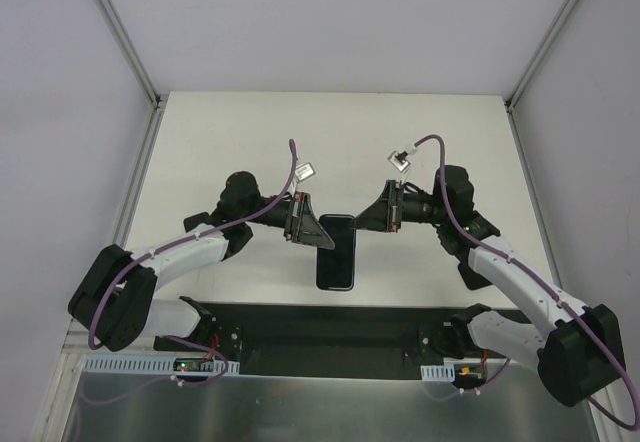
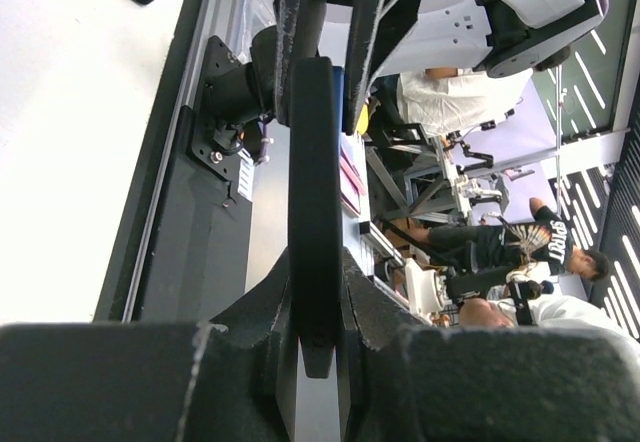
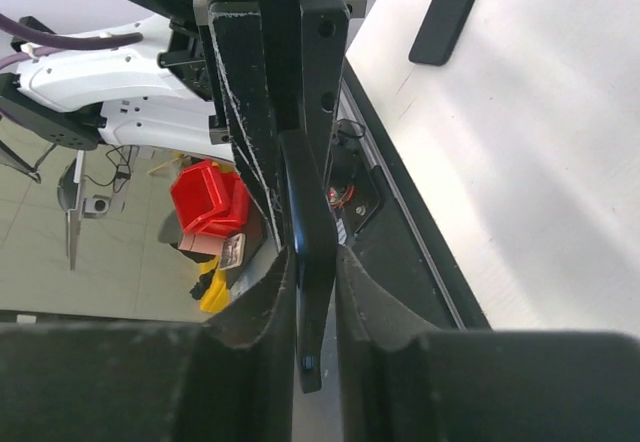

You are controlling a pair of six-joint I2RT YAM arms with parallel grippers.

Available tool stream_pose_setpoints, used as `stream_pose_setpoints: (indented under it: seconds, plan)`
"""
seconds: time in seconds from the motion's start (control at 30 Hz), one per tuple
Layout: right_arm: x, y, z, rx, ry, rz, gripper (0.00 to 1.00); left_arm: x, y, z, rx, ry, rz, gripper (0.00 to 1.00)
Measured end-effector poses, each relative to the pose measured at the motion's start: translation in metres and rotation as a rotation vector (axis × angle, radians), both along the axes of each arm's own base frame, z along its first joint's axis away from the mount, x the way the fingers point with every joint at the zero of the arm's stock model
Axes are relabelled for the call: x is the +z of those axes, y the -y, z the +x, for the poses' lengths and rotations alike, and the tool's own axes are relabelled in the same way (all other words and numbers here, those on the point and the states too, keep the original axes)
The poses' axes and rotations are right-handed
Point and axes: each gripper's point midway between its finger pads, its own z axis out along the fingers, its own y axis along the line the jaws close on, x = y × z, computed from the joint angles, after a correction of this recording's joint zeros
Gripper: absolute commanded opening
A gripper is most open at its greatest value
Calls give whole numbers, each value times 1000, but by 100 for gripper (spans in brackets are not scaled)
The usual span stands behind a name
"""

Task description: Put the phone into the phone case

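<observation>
With left fingers (image 2: 250,337) and right fingers (image 3: 255,312) both clamped on the phone (image 1: 336,257), held level above the worktop (image 1: 250,142) and apart from the phone case (image 3: 450,12), keep it flat and square its corners over that case before lowering.

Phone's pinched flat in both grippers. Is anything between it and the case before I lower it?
Nothing visible. The phone hangs between the left gripper and right gripper. Both wrist views look sideways, not down to the phone case lying on the table. The top view does not show the case.
</observation>
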Motion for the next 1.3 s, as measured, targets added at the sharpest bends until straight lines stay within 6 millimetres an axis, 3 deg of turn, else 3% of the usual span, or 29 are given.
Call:
stream_pose_setpoints:
  seconds: [0.07,0.3,0.33,0.37,0.47,0.5,0.53,0.67,0.77,0.83,0.87,0.97,1.03,1.1,1.3]
  plan:
    - [-2,0,0,-3,-15,-4,2,-1,0,0,-7,-1,4,0]
    - [-18,3,8,-66,-28,-95,2,-14,2,6,8,-27,73,0]
    - [-20,3,8,-69,-21,-111,4,-16,2,6,8,-30,82,0]
    - [-21,4,8,-72,-14,-130,16,-17,3,7,8,-32,90,0]
    - [-21,5,8,-77,11,-164,33,-18,4,9,4,-27,103,0]
    - [-22,5,7,-75,22,-171,33,-18,4,9,3,-28,107,0]
    - [-23,4,6,-72,26,-175,32,-18,5,8,0,-31,112,0]
    - [-29,5,6,-74,36,-201,10,-23,7,8,-3,-51,133,0]
    - [-32,7,6,-83,26,-217,6,-27,7,8,-4,-50,146,0]
    - [-34,7,6,-88,20,-226,15,-29,8,8,-3,-45,154,0]
    - [-35,7,6,-88,19,-227,30,-30,8,8,-4,-45,158,0]
    - [-35,7,5,-82,22,-226,59,-29,10,10,5,-48,170,0]
    - [-30,4,2,-62,39,-200,68,-28,12,12,19,-54,182,0]
    - [-28,3,-5,-33,65,-164,71,-26,14,13,29,-62,190,0]
    - [-45,11,-55,99,17,-93,70,-1,22,30,104,-10,163,0]
